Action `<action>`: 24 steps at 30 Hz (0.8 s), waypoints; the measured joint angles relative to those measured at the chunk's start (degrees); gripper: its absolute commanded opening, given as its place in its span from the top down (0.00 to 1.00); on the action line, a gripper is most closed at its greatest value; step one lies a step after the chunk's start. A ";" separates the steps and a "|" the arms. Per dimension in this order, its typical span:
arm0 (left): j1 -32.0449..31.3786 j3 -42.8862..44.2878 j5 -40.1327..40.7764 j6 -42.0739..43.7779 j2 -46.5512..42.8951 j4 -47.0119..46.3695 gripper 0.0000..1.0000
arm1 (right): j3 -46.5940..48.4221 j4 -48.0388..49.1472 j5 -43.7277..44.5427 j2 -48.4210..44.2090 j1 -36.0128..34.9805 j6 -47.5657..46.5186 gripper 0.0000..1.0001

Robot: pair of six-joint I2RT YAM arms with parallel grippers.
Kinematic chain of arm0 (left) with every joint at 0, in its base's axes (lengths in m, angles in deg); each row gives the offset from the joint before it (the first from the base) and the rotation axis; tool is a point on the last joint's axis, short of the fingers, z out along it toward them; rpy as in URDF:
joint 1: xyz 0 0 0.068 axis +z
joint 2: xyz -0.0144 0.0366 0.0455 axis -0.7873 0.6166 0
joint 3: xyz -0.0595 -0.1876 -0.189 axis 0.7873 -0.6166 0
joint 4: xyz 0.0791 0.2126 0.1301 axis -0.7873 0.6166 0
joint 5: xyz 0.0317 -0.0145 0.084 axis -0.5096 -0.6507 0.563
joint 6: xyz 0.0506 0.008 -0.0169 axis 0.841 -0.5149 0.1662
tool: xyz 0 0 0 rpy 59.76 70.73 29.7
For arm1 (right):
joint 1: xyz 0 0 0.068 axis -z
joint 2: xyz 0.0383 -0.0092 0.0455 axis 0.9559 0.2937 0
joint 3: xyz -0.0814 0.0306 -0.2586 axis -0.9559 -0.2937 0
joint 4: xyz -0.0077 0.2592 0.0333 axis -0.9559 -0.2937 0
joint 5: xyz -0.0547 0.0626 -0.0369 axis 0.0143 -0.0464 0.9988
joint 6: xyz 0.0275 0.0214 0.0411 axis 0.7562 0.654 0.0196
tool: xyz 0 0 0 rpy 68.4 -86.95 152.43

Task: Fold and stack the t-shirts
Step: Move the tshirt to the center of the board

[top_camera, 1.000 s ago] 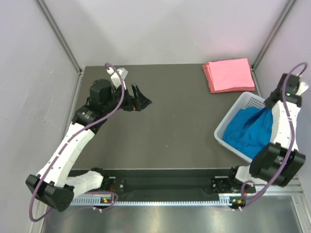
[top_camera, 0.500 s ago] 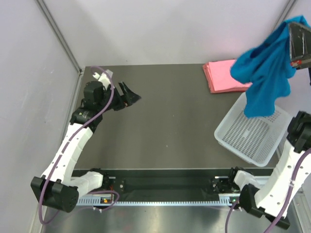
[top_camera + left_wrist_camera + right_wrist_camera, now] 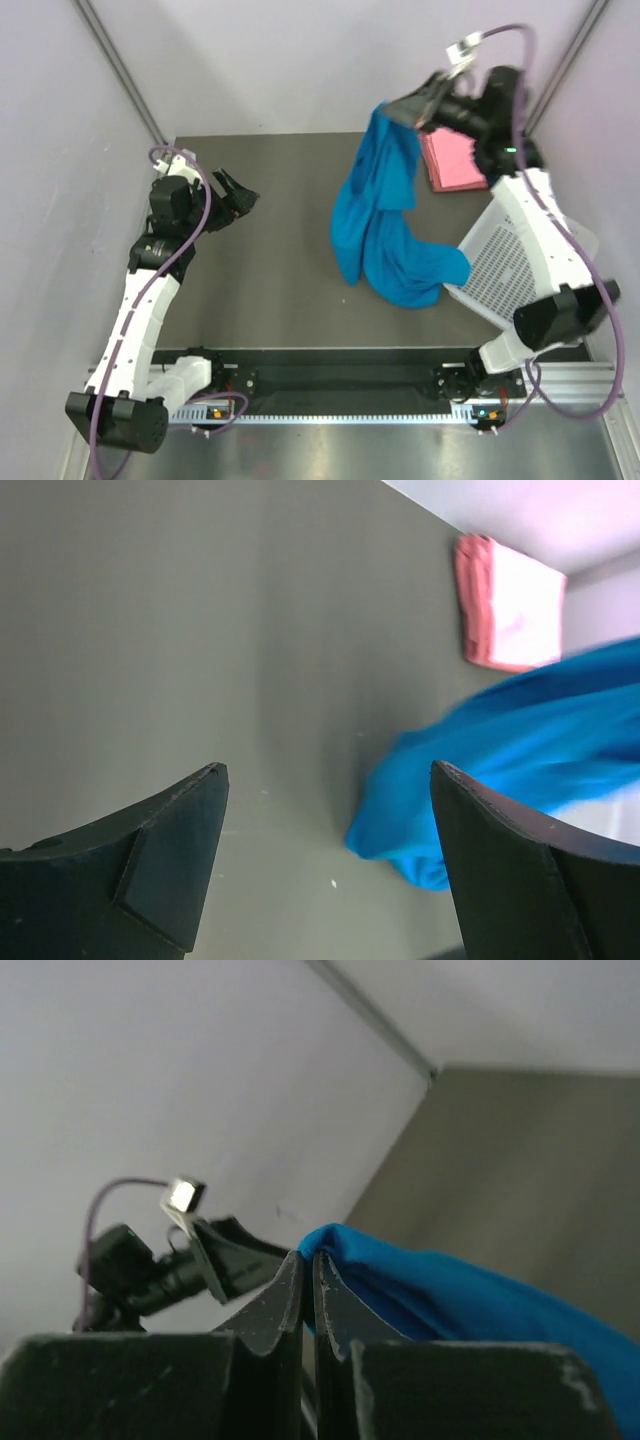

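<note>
A bright blue t-shirt (image 3: 385, 225) hangs in the air over the middle of the table, its lower end trailing to the basket's near corner. My right gripper (image 3: 395, 112) is shut on its top edge, high up; in the right wrist view the right gripper (image 3: 309, 1257) pinches the blue t-shirt (image 3: 470, 1305) between its tips. The pink folded t-shirts (image 3: 455, 158) lie stacked at the far right, partly behind the arm. My left gripper (image 3: 240, 192) stands open over the far left, nothing in it. The left wrist view shows the left gripper (image 3: 328, 772), the blue t-shirt (image 3: 510, 755) and the pink stack (image 3: 505, 615).
A white perforated basket (image 3: 520, 265) sits tilted at the right edge, holding nothing I can see. Grey walls close in on the left, back and right. The dark table (image 3: 280, 290) is bare between the left arm and the hanging cloth.
The right arm lifted the blue t-shirt out of the basket, then swung it left over the table's middle. The left arm drew back a little toward the far left.
</note>
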 measured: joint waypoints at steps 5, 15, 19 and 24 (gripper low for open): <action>1.05 -2.82 5.03 0.28 0.09 -0.17 0.14 | -6.40 -3.10 1.66 12.24 -13.18 -6.38 0.74; 1.25 -11.69 -1.46 1.09 8.57 -3.48 0.20 | -10.47 -17.27 19.87 20.94 -16.28 -22.38 0.54; 1.25 -17.90 -3.98 1.20 9.64 -4.52 0.20 | -15.26 -16.87 24.90 18.25 -15.72 -29.75 0.58; 1.25 -21.66 -7.15 0.50 13.73 -7.89 0.20 | -16.81 -16.57 26.40 20.11 -17.70 -34.67 0.56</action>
